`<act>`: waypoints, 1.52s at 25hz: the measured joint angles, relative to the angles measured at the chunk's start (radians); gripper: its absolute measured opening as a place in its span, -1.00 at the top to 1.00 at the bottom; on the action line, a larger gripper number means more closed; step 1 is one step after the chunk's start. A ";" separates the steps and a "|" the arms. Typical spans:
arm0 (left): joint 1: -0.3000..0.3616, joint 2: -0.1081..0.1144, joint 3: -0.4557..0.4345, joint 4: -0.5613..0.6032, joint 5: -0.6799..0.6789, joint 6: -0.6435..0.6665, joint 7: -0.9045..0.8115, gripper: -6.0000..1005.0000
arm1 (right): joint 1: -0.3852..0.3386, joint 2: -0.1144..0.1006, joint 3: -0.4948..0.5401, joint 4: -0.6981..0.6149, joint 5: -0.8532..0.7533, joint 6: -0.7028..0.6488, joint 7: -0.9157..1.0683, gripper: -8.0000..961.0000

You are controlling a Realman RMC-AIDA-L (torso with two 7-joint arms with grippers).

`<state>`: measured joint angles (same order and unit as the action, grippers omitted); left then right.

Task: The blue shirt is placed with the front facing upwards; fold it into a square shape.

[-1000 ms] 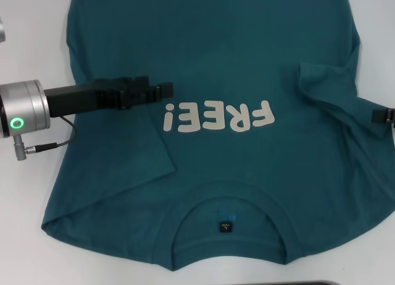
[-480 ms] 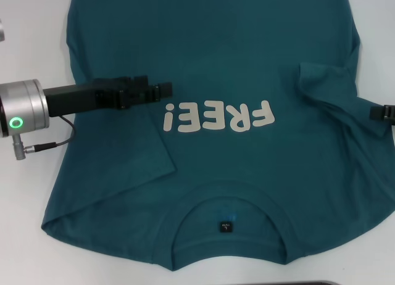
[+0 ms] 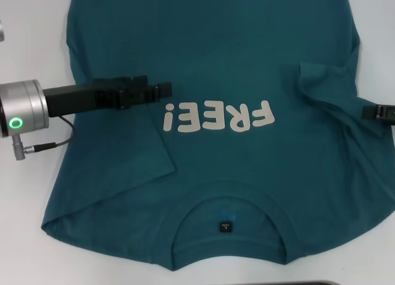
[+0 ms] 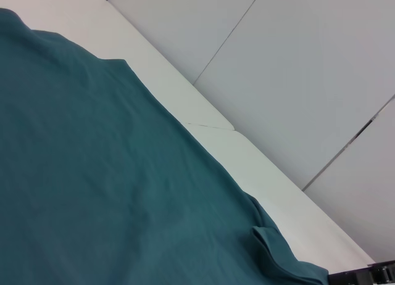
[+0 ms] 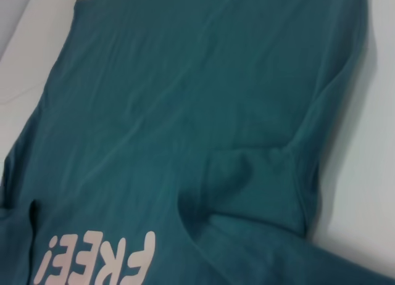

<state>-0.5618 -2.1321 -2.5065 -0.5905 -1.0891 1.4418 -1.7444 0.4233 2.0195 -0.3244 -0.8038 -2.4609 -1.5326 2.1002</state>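
Your blue shirt (image 3: pixel 234 63) lies flat on the white table (image 3: pixel 24 192), collar toward the robot, "FREE!" lettering (image 3: pixel 217 117) face up. Both sleeves are already turned inward over the body; the one on the robot's right sits as a bunched flap (image 3: pixel 324 81), not a crisp fold.

Main risk: that flap springs back or drags when the right gripper (image 3: pixel 378 112) moves, since it's loose and creased, esp. in the right wrist view. A 2nd risk: the left gripper (image 3: pixel 162 91) reaches in over the chest just beside the lettering, so any sideways sweep could snag the left sleeve edge and pull the fold crooked. Then your square comes out skewed.

Left gripper: held above the fabric, not touching it, but whether its fingers are parted or closed I cannot tell. Right gripper: only a tip shows at the shirt's right edge, so its state can't be told either.
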 joint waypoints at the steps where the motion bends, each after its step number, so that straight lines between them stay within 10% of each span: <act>1: 0.000 0.000 0.000 0.000 0.000 0.000 0.000 -0.76 | 0.000 0.000 0.002 0.000 0.002 -0.003 0.000 -0.93; 38: 0.000 0.000 0.000 0.000 0.000 0.000 0.002 -0.76 | -0.020 -0.016 0.005 -0.001 -0.016 -0.012 0.038 -0.93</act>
<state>-0.5615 -2.1321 -2.5065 -0.5906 -1.0891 1.4417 -1.7423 0.4034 2.0033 -0.3197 -0.8051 -2.4773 -1.5444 2.1383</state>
